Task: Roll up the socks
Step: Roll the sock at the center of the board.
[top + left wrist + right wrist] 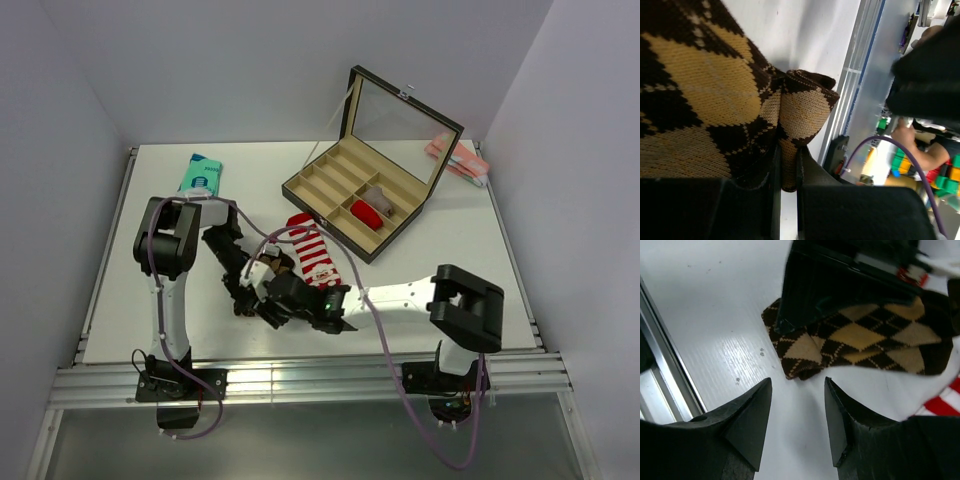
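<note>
While left jaws pinch the argyle sock (860, 335) | right jaws spread | white table (450, 240), pale walls (250, 70)

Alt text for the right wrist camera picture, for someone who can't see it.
A brown argyle sock lies on a white table, one end folded over and pinched by the left pincer. The right pincer hangs open in the foreground, holding nothing; a red-and-white striped sock shows at the right edge.
</note>
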